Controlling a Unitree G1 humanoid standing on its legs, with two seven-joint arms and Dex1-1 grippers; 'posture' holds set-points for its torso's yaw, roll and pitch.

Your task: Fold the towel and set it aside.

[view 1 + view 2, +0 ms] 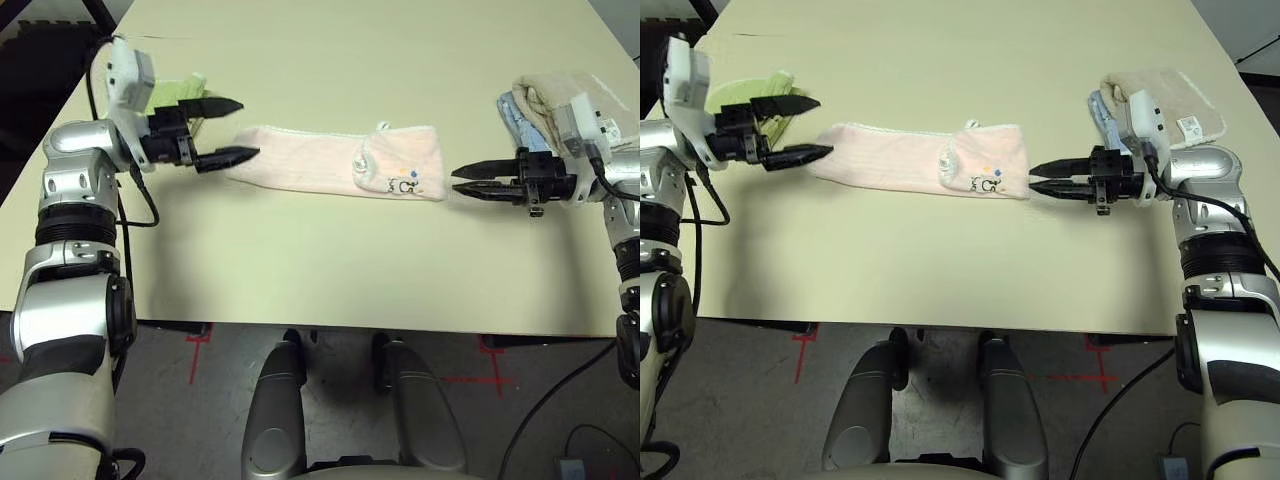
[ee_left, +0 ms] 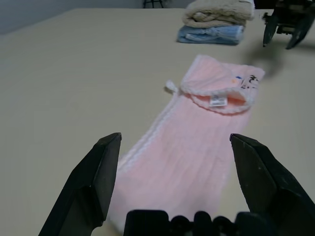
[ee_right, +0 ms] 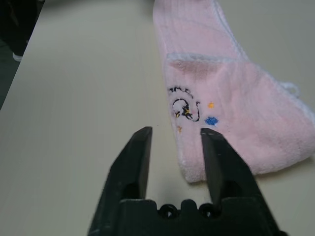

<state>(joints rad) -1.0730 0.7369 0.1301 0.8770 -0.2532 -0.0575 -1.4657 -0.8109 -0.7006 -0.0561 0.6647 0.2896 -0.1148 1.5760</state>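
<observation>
The pale pink towel (image 1: 310, 160) lies on the table as a long narrow strip running left to right. Its right end is folded back over itself, showing the dark embroidered mark (image 3: 184, 108) and a small white label (image 2: 218, 102). My left gripper (image 1: 248, 128) is open wide just off the towel's left end, with one finger above the edge and one level with it. Just off the right end, my right gripper (image 1: 455, 180) is open by a narrow gap with nothing between its fingers (image 3: 140, 147), which point at the embroidered corner.
A lime-green cloth (image 1: 175, 93) lies behind my left gripper near the table's left edge. A beige folded towel (image 1: 560, 95) sits on a light-blue one (image 1: 515, 120) at the right, behind my right wrist. The table's front edge (image 1: 350, 325) runs below the towel.
</observation>
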